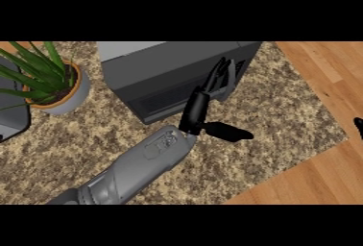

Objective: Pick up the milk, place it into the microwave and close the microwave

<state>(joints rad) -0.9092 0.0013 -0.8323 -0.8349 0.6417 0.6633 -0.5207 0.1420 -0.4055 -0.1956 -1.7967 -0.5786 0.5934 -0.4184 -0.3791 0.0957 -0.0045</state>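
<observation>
1 left robot hand (pixel 202 103) fingers straight against closed microwave (pixel 170 77), potted plant (pixel 50 79) beside it

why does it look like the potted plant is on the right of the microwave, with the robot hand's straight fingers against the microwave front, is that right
Not quite. In the head view the potted plant stands to the left of the microwave, not the right. The rest holds: the left robot hand has straight fingers against the microwave front.

Speckled granite counter (pixel 85 139) w/ potted plant (pixel 50 79) at left; wood floor (pixel 319 77) at right.
</observation>
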